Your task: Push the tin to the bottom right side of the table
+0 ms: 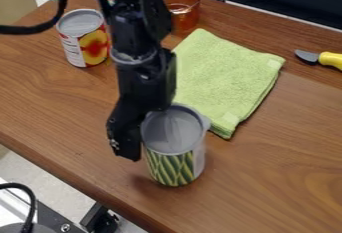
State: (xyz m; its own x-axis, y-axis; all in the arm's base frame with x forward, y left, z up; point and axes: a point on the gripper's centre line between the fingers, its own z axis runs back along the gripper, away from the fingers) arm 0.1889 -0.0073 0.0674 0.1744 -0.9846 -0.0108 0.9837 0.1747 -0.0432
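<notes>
Tin (175,168) with the green pattern is standing upright on the wooden table (267,187), lower middle of the view, right by the folded green cloth (227,74). Black gripper (125,144) is down at its left side in the picture, but honestly can't tell if it's open or closed. Red and yellow can (93,47) stands farther back, near an amber cup (187,14).

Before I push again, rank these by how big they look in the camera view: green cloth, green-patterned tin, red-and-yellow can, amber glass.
1. Green cloth
2. Green-patterned tin
Unranked, both smaller: red-and-yellow can and amber glass; they look close, and the arm partly hides the glass.
</notes>
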